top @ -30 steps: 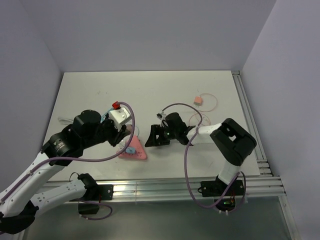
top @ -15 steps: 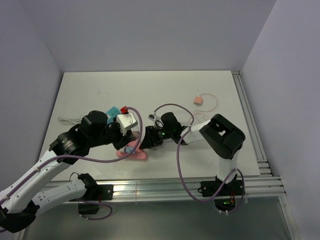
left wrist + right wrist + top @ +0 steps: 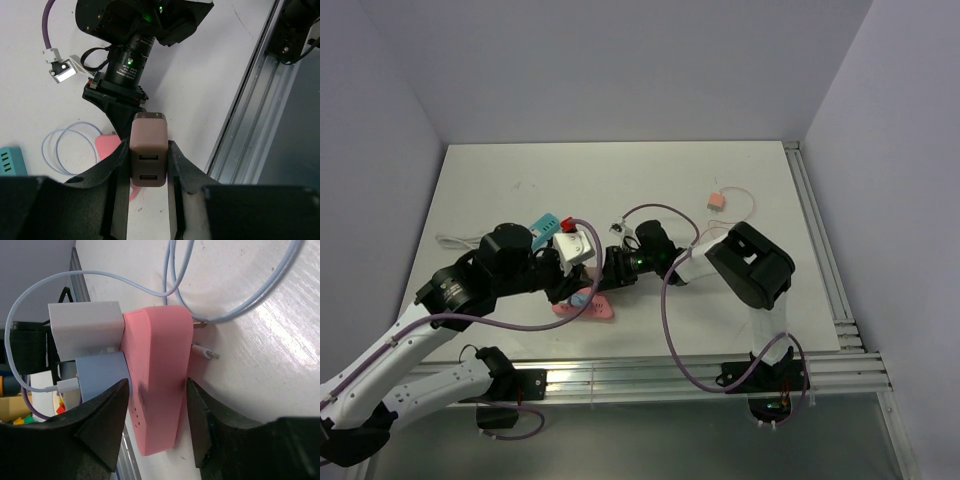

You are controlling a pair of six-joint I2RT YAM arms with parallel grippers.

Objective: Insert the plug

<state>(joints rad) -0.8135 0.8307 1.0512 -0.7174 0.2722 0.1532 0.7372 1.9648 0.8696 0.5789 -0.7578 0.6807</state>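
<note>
Top external view: nearest, a metal rail [image 3: 660, 372] runs along the near edge of the table [image 3: 620, 180]. Just beyond it the pink power strip [image 3: 592, 310] lies on the table left of centre. The right wrist view shows a blue-grey charger [image 3: 102, 377] and a white charger [image 3: 87, 330] plugged into the strip side by side, with a pale blue cable [image 3: 150, 290] looping past them. The right claw [image 3: 156, 385] straddles the strip, one finger at each long side, closing on it. The left claw [image 3: 148, 146] is closed around a dusty-pink charger [image 3: 148, 131], its two USB ports facing the wrist camera. This charger is held over the strip, directly in front of the right arm's wrist; its prongs do not touch the strip. A little farther and to the left a teal block [image 3: 548, 221] rests on the table. Well apart, far right, a small orange adapter [image 3: 717, 200] lies with its thin cord curled beside it.
</note>
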